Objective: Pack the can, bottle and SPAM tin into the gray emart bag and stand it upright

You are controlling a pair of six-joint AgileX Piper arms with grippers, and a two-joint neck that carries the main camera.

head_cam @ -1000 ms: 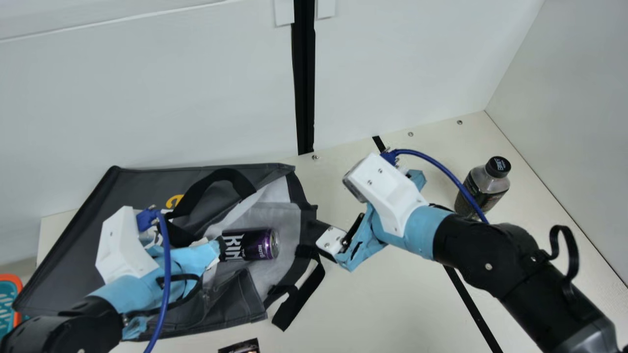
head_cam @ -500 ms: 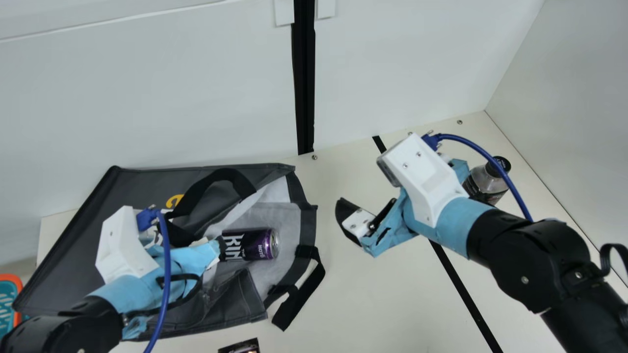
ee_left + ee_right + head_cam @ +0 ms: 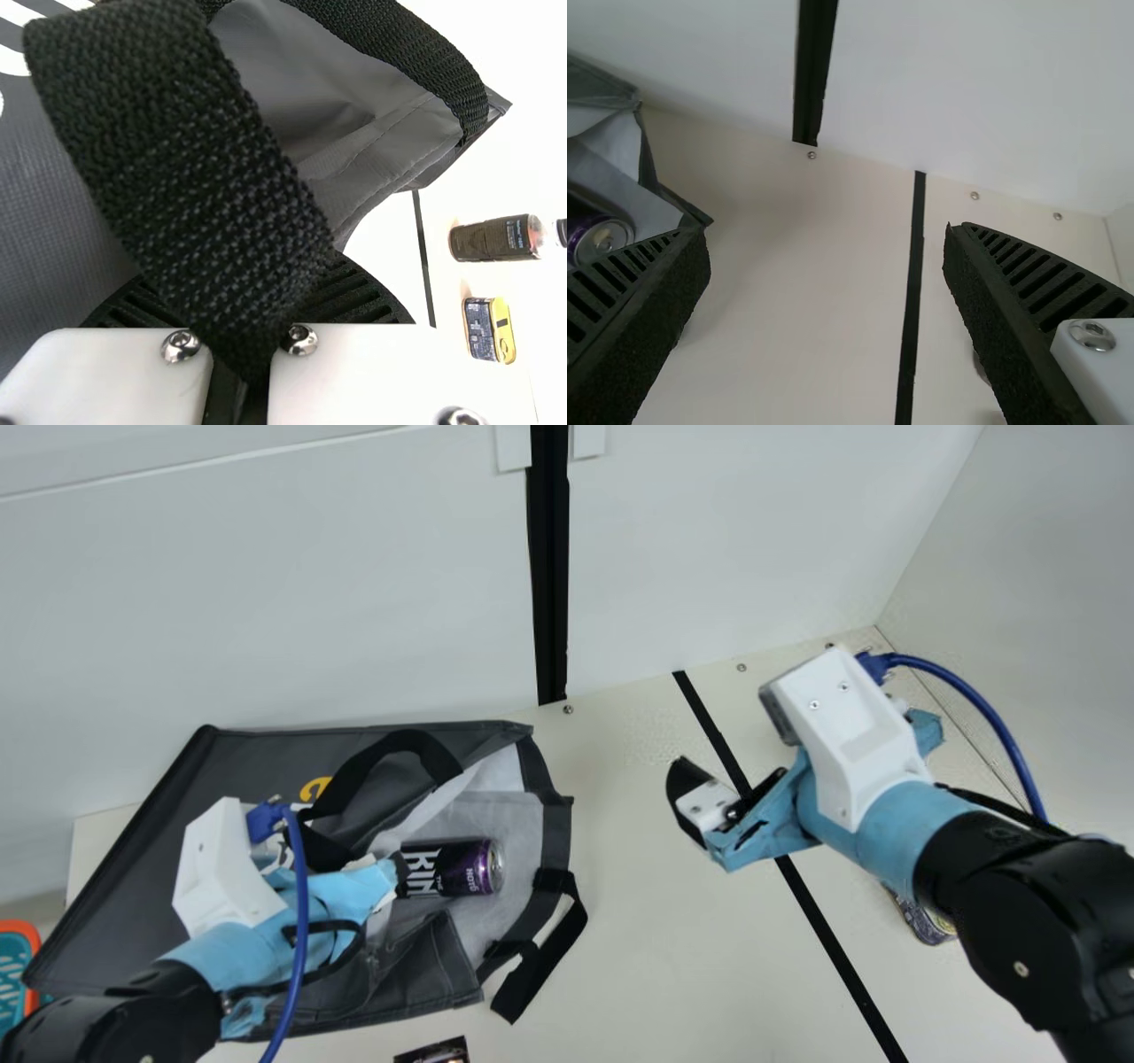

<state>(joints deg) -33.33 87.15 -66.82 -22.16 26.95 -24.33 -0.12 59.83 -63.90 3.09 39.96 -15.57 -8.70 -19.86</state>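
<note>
My left gripper (image 3: 396,875) is over the gray bag (image 3: 177,850), which lies on its side, mouth toward the table's middle. In the left wrist view the same gripper (image 3: 250,350) is shut on a black handle strap (image 3: 186,168). The purple can (image 3: 461,866) lies inside the mouth. Over bare table right of the bag is my right gripper (image 3: 695,806); in the right wrist view this gripper (image 3: 824,239) stands open and empty. The bottle (image 3: 496,239) and yellow-and-blue SPAM tin (image 3: 489,329) are beside each other; the right arm hides the bottle in the main view.
An orange-and-teal object (image 3: 18,970) stands at the far left, and a dark item (image 3: 434,1051) shows at the near edge. White walls (image 3: 726,531) bound the table at the back and right. The bag's loose strap (image 3: 538,970) hangs out over the table.
My right gripper has moved rightward, away from the bag's mouth toward the bottle's side, its arm now covering the bottle. The left arm, bag and can have stayed put.
</note>
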